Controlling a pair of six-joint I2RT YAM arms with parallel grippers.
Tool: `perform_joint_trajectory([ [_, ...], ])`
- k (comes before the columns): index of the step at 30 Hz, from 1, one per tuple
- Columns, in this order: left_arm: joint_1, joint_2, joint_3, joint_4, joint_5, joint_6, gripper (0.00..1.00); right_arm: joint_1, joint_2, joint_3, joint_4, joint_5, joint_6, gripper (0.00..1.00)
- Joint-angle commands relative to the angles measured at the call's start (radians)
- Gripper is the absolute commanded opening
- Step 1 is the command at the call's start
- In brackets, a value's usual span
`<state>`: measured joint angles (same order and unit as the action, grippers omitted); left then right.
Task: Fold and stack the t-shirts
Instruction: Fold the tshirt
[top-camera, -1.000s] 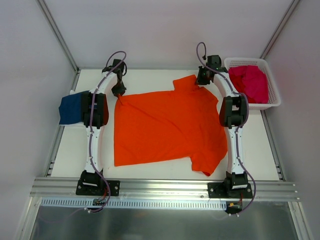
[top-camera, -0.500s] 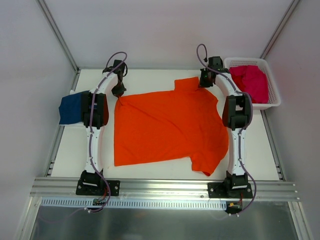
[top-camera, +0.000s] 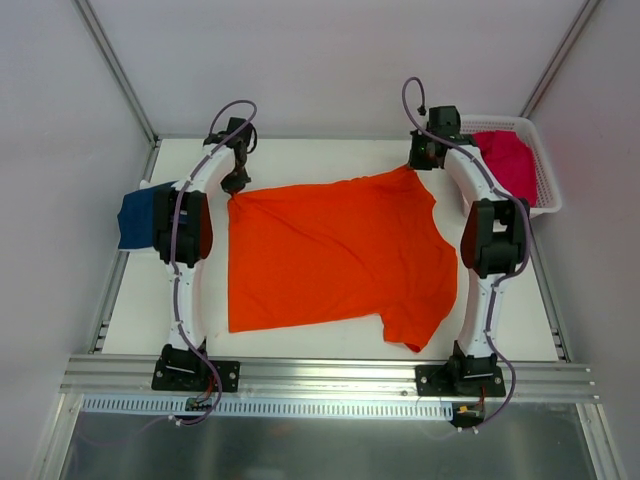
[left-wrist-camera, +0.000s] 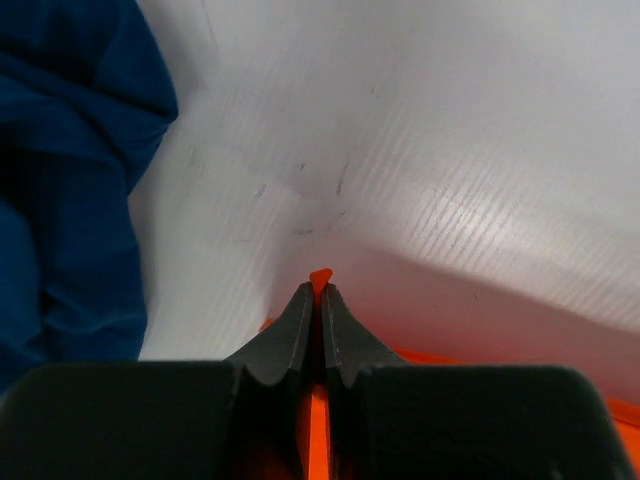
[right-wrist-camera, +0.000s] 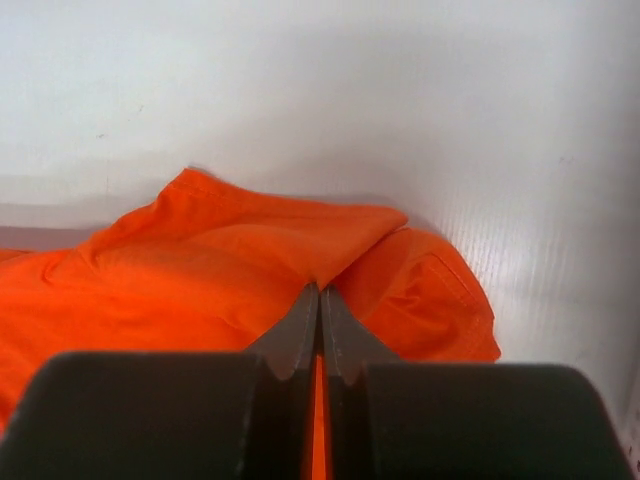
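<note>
Apparently orange t-shirt (top-camera: 335, 250) within left tool (left-wrist-camera: 318, 291)

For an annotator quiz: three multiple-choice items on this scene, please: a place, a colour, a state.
1. Where on the table does the navy t-shirt lie? A right edge; B left edge; C between the arm bases.
2. What colour is the cloth in the basket? A magenta-pink; B green; C white.
3. How do the left fingers stand? A wide open; B shut on nothing; C shut on the orange t-shirt.
Key: 1 B, it lies at far left in the top view; 2 A, pink folds fill the basket; 3 C, orange cloth shows pinched between them.
</note>
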<state>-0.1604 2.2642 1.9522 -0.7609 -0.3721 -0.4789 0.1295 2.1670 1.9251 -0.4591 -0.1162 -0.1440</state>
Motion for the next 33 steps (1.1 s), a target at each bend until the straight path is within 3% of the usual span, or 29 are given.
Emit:
perform_joint_trajectory([
  [1,-0.027,-0.123,-0.042,-0.006,-0.06,0.019,0.0,0.004,-0.12,-0.073,0.002,0.03,-0.026,0.0],
  [21,-0.16,-0.301,-0.341,0.009,-0.154,0.003,0.0,0.045,-0.501,-0.5,-0.075,0.179,-0.012,0.0],
  [33,-0.177,-0.365,-0.441,0.017,-0.171,0.014,0.0,0.085,-0.549,-0.61,-0.185,0.286,0.009,0.0],
])
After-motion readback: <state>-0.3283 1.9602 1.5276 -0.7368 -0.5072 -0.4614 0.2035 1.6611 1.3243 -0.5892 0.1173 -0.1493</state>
